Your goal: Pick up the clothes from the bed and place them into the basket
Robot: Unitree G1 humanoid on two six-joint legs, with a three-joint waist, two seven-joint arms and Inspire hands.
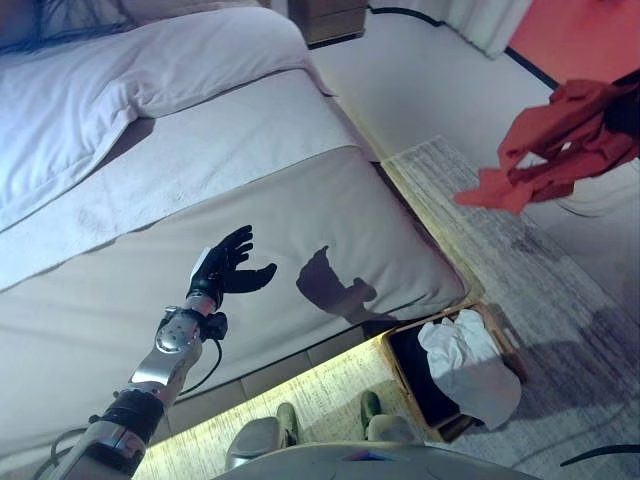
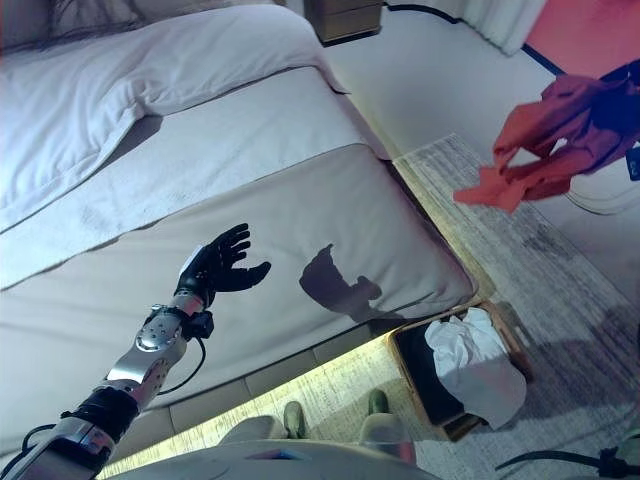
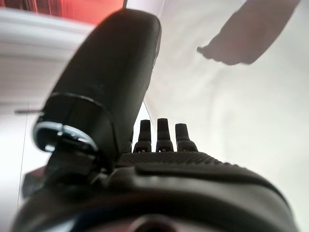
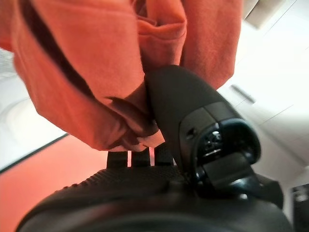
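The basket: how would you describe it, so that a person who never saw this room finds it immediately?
Start from the large bed and go to the patterned rug along its side. The basket stands on the floor at the bed's near corner, a brown open box with a dark inside. A white garment hangs over its rim, unlike the red garment held up in the right hand.

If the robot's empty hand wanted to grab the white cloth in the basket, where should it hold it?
Probably the bunched top of the white cloth, coming from above. It lies heaped over the basket rim with a raised crumpled bunch of folds, easy for fingers to pinch. The left hand is open over the bed; the right hand holds the red garment.
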